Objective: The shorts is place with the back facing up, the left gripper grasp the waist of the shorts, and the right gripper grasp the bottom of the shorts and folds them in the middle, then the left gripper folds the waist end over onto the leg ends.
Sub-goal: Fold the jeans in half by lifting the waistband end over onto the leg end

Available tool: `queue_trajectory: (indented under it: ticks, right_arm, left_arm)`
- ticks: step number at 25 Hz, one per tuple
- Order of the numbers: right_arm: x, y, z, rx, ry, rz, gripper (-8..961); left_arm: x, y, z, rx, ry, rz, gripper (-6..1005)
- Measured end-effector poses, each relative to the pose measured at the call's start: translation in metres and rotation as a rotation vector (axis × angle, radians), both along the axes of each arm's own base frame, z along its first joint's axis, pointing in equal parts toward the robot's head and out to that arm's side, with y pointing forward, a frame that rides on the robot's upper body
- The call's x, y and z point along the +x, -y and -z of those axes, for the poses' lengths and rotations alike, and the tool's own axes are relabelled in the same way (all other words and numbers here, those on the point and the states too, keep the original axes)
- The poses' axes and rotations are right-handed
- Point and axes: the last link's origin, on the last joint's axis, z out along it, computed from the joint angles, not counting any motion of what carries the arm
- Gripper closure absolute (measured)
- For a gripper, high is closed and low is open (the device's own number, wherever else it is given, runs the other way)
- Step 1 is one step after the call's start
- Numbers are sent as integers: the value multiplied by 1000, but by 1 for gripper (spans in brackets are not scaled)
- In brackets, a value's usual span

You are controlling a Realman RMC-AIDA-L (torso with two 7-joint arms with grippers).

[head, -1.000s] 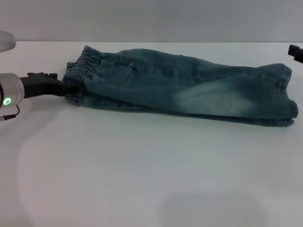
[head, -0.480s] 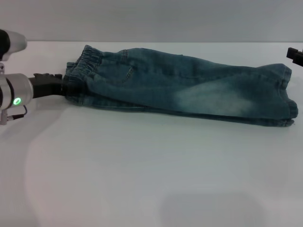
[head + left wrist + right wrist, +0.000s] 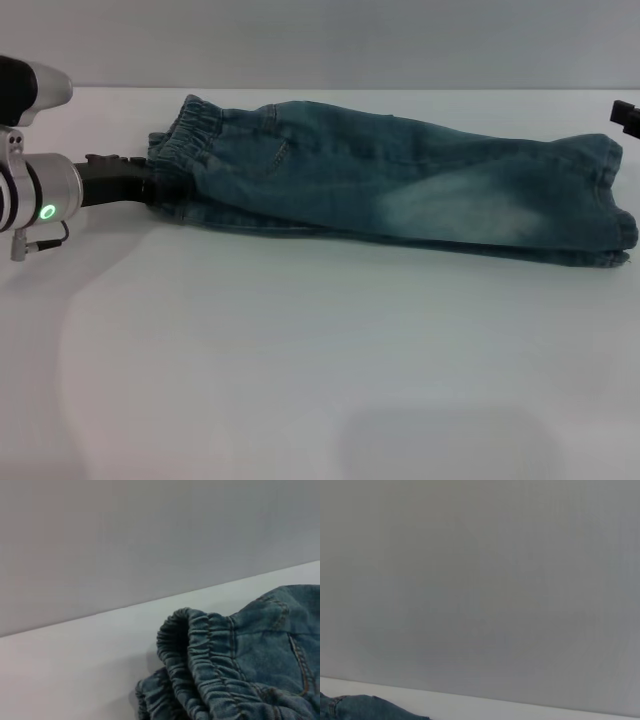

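Observation:
The shorts (image 3: 400,180) lie folded lengthwise across the white table (image 3: 300,350), back pocket up. The waist of the shorts (image 3: 185,135) is at the left, and its gathers show at the bottom of the left wrist view (image 3: 210,655). The leg ends (image 3: 615,215) rest at the far right. My left gripper (image 3: 155,187) reaches in level from the left, with its black jaws buried in the lower waist edge but open. Only a black tip of my right gripper (image 3: 626,115) shows at the right border, just above the hems and apart from them. A scrap of the shorts (image 3: 360,707) shows in the right wrist view.
A plain grey wall (image 3: 320,40) runs behind the table. White tabletop stretches in front of the shorts toward me.
My left gripper has moved right along the table with the waist. The whole shorts shifted slightly right, and the hems are closer to the right border.

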Motion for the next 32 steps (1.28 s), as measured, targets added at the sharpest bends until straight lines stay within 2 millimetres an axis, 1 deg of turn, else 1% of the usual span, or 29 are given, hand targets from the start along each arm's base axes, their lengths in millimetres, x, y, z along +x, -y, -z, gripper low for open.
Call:
queue_trajectory:
  ticks: [3, 9, 21, 25, 28, 32]
  right_arm:
    - [2, 1, 0, 3, -2, 9, 440]
    - [4, 2, 0, 4, -2, 15, 440]
    - [6, 4, 0, 4, -3, 20, 442]
    - [6, 4, 0, 3, -3, 20, 442]
    - [6, 4, 0, 3, -3, 20, 441]
    - [7, 4, 3, -3, -4, 21, 439]
  left_arm:
    - [2, 0, 0, -11, 2, 8, 209]
    - [5, 0, -6, -9, 13, 25, 434]
    - [7, 1, -5, -22, 9, 35, 672]
    - [9, 1, -6, -28, 12, 45, 843]
    - [11, 1, -7, -31, 14, 50, 926]
    - [16, 2, -8, -42, 29, 67, 948]
